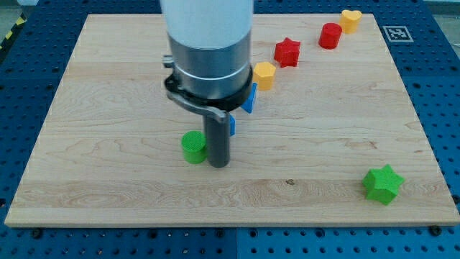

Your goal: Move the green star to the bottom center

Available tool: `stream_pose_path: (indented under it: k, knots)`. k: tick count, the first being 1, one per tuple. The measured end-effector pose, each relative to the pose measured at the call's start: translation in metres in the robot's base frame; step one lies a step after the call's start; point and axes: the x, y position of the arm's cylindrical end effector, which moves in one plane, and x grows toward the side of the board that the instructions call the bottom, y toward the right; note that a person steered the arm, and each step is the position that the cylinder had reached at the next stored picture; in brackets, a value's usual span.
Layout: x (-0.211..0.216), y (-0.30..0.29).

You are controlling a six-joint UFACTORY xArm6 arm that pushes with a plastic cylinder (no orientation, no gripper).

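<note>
Over by the green cylinder (pixel 193 147), my tip (pixel 219 164) (just a rod, no jaws) should loop right of the green star (pixel 382 184), then push it left.

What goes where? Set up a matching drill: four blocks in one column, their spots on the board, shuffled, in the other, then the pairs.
Blocks:
1. green star
2. green cylinder
3. yellow heart
4. red star

Places:
A. the view's top right corner
B. just to the view's left of my tip
C. the view's bottom right
D. top edge, between the yellow hexagon and the red cylinder

Pairs: 1-C, 2-B, 3-A, 4-D
</note>
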Motion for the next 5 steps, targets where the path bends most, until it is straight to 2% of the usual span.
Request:
stream_pose_path:
  k: [2,4,5]
  knots:
    - [-0.007,0.117]
    - [-0.009,0.282]
    - [0.016,0.327]
